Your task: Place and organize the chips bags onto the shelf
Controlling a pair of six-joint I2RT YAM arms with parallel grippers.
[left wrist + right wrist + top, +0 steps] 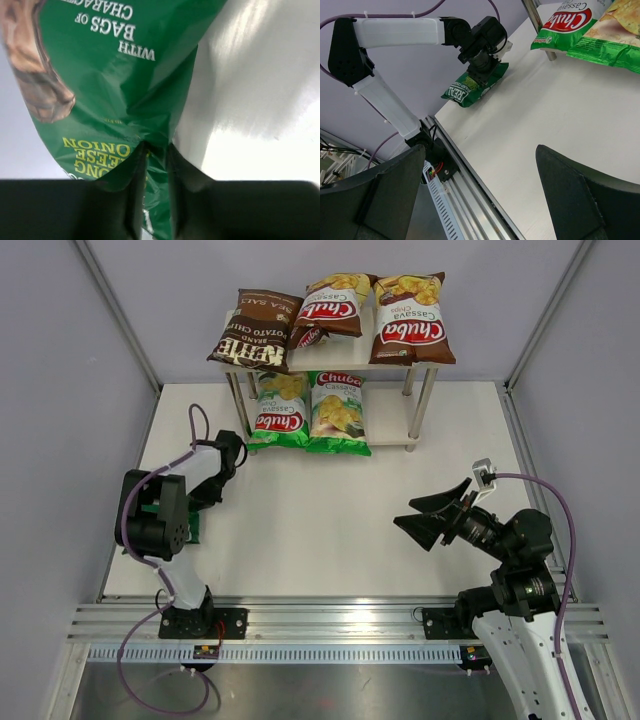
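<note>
The left gripper is drawn in narrow and pinches a fold of the dark green REAL bag between its two dark fingers. In the left wrist view the glossy green film bunches up right where the fingers meet. The rest of the bag spreads away from them, with its yellow and white print upside down. From the right wrist view this gripper points down onto the bag. The bag lies flat at the left edge of the table, its near end poking out from under the tool. It is well apart from the shelf, to the near left of it.

The right gripper hangs over the near right part of the table with its jaws spread wide and nothing between them. It faces left, toward the other arm.

The shelf stands at the far middle of the table. On its top board the dark brown Kettle bag lies at the left, overhanging the edge. The two brown Chuba Cassava bags lie to its right. On the lower board the two green Chuba Cassava bags lie side by side, touching, at the left and middle. Their near ends stick out past the board.
</note>
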